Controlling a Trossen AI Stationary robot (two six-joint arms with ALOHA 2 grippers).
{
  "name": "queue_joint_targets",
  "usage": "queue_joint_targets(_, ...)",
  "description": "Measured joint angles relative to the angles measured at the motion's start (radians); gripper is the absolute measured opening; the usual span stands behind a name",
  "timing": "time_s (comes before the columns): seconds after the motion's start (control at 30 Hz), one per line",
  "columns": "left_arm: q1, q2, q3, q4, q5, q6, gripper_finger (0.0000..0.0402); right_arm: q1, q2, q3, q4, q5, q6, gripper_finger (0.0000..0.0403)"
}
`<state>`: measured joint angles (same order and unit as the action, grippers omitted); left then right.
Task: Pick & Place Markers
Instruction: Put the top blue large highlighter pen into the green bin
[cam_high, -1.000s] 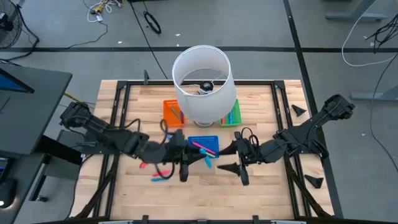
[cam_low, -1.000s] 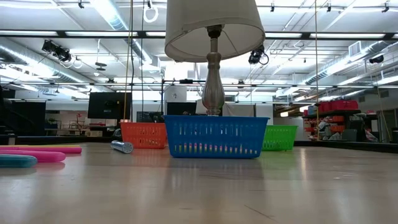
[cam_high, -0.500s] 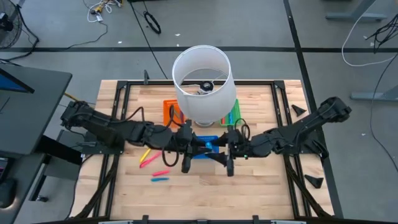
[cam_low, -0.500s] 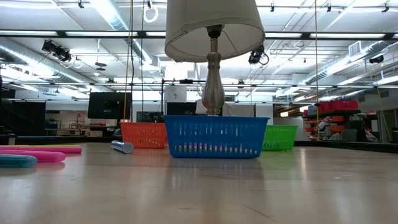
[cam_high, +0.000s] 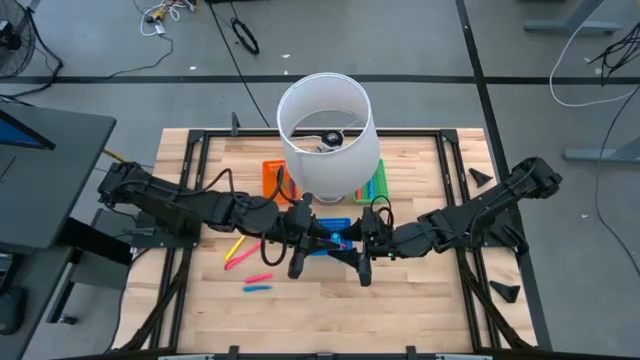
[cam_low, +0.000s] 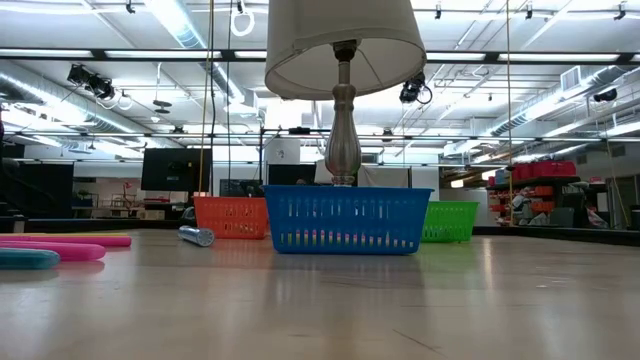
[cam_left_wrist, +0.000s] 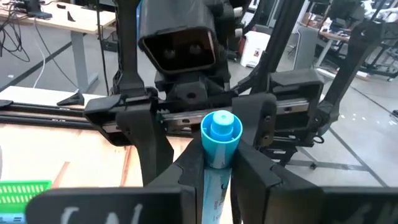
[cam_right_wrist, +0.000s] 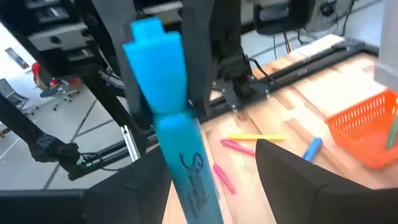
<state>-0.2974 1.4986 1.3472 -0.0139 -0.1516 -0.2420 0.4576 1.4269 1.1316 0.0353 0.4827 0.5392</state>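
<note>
A light-blue marker (cam_left_wrist: 216, 167) hangs in the air over the blue tray (cam_high: 330, 222), with my left gripper (cam_high: 304, 242) shut on it. My right gripper (cam_high: 358, 246) faces it from the table's right, open. Its fingers (cam_left_wrist: 138, 127) stand on either side of the marker's free end (cam_left_wrist: 221, 129); whether they touch it cannot be told. More markers lie flat on the wood at the left: a yellow one (cam_high: 235, 246), two pink ones and a blue one (cam_high: 258, 288). Neither gripper shows in the low view. My left gripper pinches the marker's barrel (cam_left_wrist: 215, 177) between its two fingers (cam_left_wrist: 186, 171). The fingers come level from the table's left and lie across the marker. The marker's top end sticks up above the fingertips. The marker is about upright and lifted clear of the tray.
A white-shaded lamp (cam_high: 325, 135) stands behind the blue tray, between the orange tray (cam_high: 277, 180) and the green tray (cam_high: 376, 182). The black frame rails (cam_high: 190, 170) run along the table's sides. Bare wood lies near the front edge.
My left gripper has carried the blue marker a little toward the far edge and over the blue tray, rolling its wrist, then kept still. My right gripper has gone toward the table's left until its open fingers stand about the marker's free end.
</note>
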Motion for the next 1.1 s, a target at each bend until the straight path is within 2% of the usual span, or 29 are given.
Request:
queue_joint_targets(0.17,0.000,0.000,0.000,-0.020,0.000,0.000,0.0063,0.008,0.000,0.000,-0.045,0.000,0.046,0.0225)
queue_joint_targets(0.27,0.000,0.000,0.000,-0.020,-0.001,0.000,0.0063,0.012,0.000,0.000,-0.045,-0.001,0.047,0.0207)
queue_joint_targets(0.5,0.000,0.000,0.000,-0.020,-0.036,-0.001,0.0063,0.012,0.000,0.000,-0.031,-0.023,0.038,0.0102)
queue_joint_targets(0.6,0.003,0.000,0.000,-0.020,-0.049,-0.012,0.0080,0.012,0.000,0.000,-0.022,-0.050,0.018,0.0055)
queue_joint_targets(0.83,0.009,0.000,0.000,-0.025,-0.052,-0.005,0.0138,0.029,0.000,0.000,-0.017,-0.058,0.073,0.0050)
queue_joint_targets(1.1,0.008,0.000,0.000,-0.079,-0.055,-0.038,0.0161,0.077,0.000,0.000,-0.120,-0.053,0.298,0.0050)
